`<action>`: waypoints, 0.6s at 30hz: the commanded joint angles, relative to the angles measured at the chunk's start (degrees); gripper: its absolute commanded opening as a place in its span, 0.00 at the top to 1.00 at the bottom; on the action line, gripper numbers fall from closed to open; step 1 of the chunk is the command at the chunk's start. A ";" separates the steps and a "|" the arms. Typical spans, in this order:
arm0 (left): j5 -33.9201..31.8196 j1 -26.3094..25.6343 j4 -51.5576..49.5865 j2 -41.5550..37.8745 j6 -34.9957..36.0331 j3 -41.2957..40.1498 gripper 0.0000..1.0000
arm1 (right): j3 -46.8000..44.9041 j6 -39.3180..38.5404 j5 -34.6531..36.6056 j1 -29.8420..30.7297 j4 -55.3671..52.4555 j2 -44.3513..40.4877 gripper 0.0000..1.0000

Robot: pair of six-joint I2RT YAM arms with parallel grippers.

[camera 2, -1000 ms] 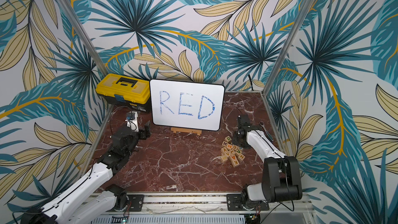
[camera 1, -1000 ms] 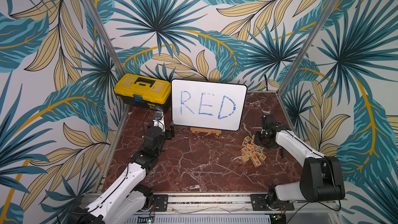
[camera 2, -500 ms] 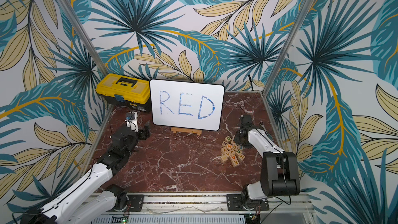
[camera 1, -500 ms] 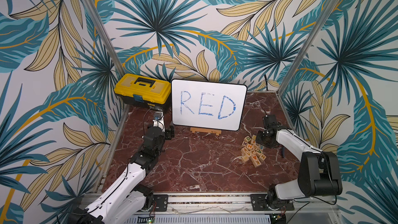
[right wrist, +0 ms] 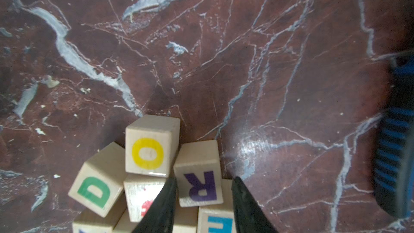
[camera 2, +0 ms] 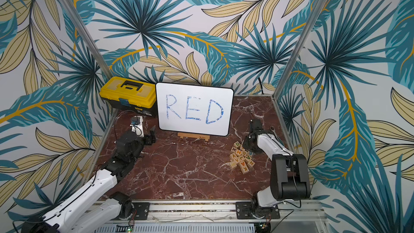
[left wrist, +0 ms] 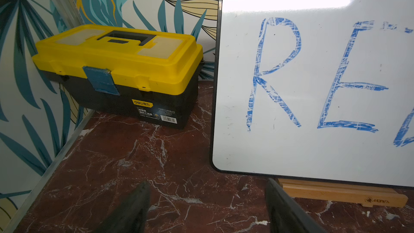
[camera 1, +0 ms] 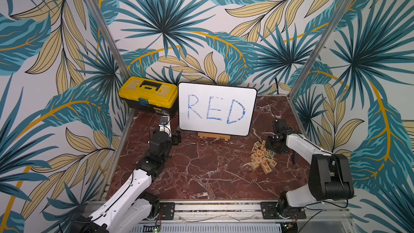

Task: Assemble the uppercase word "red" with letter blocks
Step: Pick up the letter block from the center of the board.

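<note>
Bare red marble tabletop lies open mid-table; a white handwritten board and yellow plastic toolbox wall the back, pale wooden letter cubes crowd the right.

Both top views overlook the whole worktop from high front; left wrist faces the whiteboard, right wrist looks closely down on the letter blocks.

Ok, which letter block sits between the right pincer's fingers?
The block with the purple R, between the fingers of the right pincer; the green D block and the yellow O block lie outside them.
</note>
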 commanded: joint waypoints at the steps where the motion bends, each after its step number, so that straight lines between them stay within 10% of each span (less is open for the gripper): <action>1: -0.73 -0.24 -0.74 0.05 0.55 3.47 0.20 | 0.22 -0.55 0.22 -0.14 -0.18 1.29 0.57; 18: -1.14 -0.20 -1.17 -1.39 0.54 2.72 0.20 | 2.41 -0.52 2.13 -0.14 -0.68 2.54 0.67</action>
